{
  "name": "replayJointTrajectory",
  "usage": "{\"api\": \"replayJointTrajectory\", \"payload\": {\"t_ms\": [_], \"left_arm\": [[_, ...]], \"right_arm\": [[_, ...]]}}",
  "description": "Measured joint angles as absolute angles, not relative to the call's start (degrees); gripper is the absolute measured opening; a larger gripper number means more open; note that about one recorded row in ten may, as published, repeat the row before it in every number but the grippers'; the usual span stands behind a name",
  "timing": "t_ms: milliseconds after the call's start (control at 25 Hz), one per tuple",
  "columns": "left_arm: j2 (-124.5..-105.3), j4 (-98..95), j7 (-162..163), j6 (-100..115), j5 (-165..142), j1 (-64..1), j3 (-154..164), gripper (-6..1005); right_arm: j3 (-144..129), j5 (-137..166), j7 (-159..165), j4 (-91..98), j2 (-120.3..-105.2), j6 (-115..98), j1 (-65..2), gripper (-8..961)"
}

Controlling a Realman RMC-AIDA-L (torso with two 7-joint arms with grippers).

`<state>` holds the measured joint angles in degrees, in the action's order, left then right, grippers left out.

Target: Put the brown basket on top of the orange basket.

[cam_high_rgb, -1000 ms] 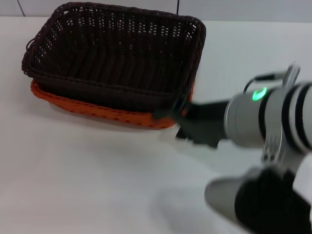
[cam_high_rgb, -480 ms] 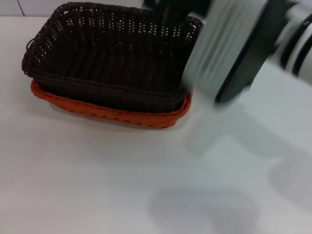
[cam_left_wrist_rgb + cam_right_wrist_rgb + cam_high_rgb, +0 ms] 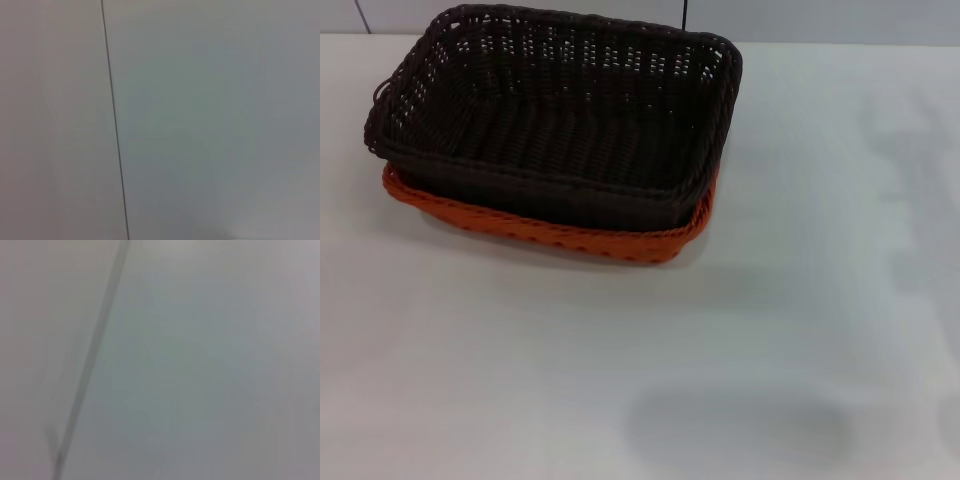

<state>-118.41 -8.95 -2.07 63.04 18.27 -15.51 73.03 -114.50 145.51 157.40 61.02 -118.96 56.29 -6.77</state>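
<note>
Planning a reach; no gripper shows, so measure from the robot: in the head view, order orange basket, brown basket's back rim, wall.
1. orange basket, front rim nearest, left of centre.
2. brown basket, its back rim farther off.
3. wall, at the very back.
Neither gripper is in view.

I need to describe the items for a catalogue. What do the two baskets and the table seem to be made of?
The brown basket looks like woven wicker or plastic rattan, matte and almost black, with open-weave sides and a braided rim. The orange basket beneath it shows the same braided weave, slightly glossier, so plastic strands seem likely. The table looks like a smooth white laminate, though its material is not certain.
</note>
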Motion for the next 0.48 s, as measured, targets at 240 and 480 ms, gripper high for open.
{"api": "replayJointTrajectory", "payload": {"t_ms": [240,480], "left_arm": [[-118.38,-9.0,-2.1,64.3,18.3,-15.8,73.0,813],[-118.59,-9.1,-1.7,69.5,18.3,-15.4,73.1,813]], "right_arm": [[-115.7,133.5,169.7,40.1,-119.10,76.0,-10.6,607],[-116.2,123.5,169.6,33.5,-119.27,76.1,-11.5,607]]}}
